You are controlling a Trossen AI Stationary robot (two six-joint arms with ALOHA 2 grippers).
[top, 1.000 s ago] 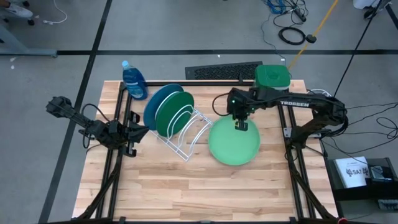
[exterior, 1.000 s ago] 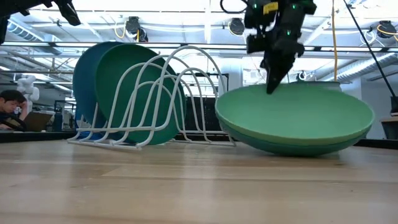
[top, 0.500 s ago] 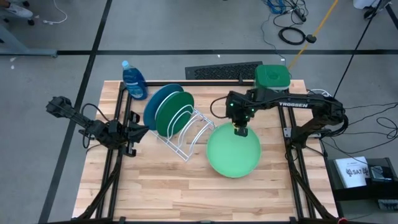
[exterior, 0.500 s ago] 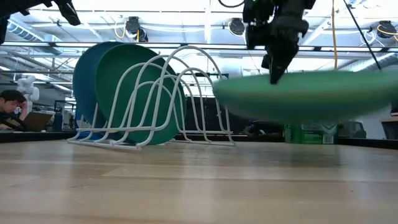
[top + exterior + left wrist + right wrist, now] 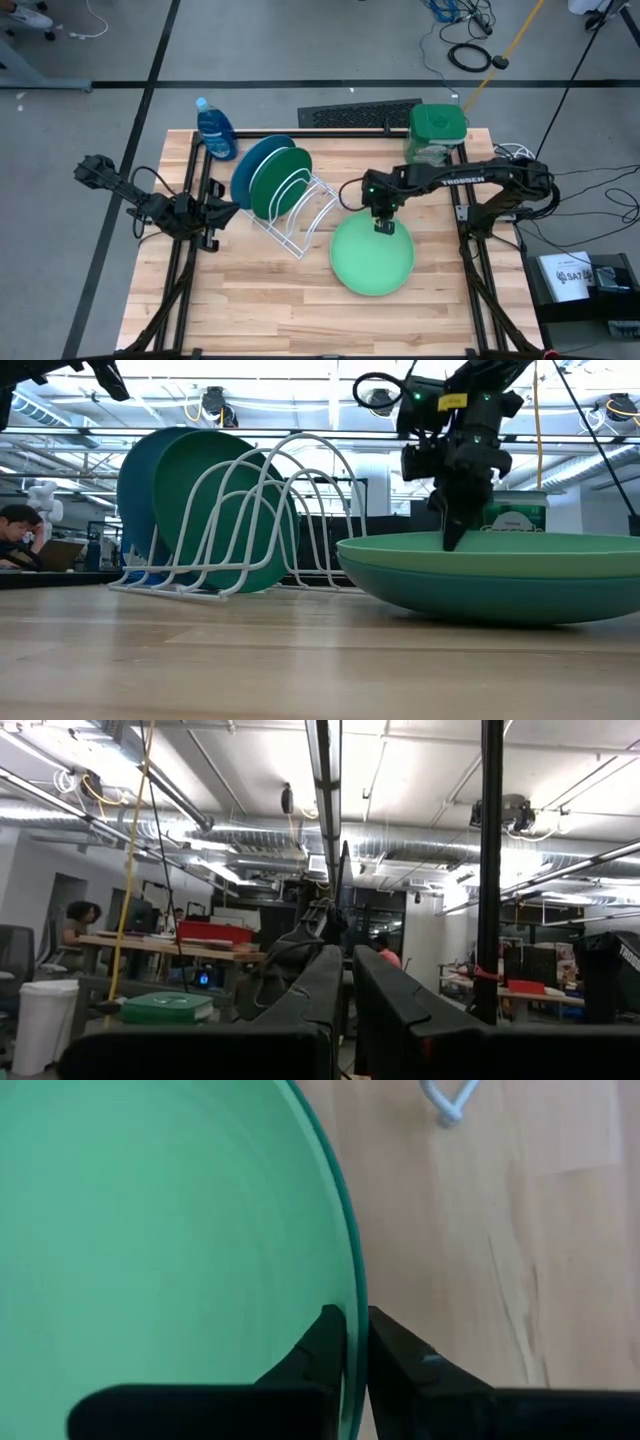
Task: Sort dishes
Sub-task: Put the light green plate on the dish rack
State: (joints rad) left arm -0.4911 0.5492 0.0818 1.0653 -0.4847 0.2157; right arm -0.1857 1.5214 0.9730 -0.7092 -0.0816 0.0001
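Observation:
A light green plate [image 5: 372, 258] lies nested in a teal plate [image 5: 480, 598] right of the white wire rack [image 5: 300, 215]. From above only the light green plate shows. My right gripper [image 5: 384, 226] is shut on the stack's far rim. A blue plate [image 5: 250, 165] and a dark green plate [image 5: 281, 180] stand on edge in the rack's slots. My left gripper [image 5: 215, 215] waits shut and empty at the table's left, left of the rack. My right gripper pinches the far rim [image 5: 352, 1295] of the nested plates between its two fingers, one finger [image 5: 325, 1342] inside the bowl and one outside. The fingers point down from above. The stack sits level, and the teal plate's underside [image 5: 470, 618] is down at the tabletop.
A blue bottle [image 5: 214, 130] stands at the far left corner and a green-lidded tub [image 5: 437, 125] at the far right. Bare wood lies along the near edge [image 5: 300, 320]. People sit in the room beyond the table.
My right gripper has lifted the nested plates clear of the table, carried them toward the near edge and lowered them again. The stack now sits closer to the near edge than before.

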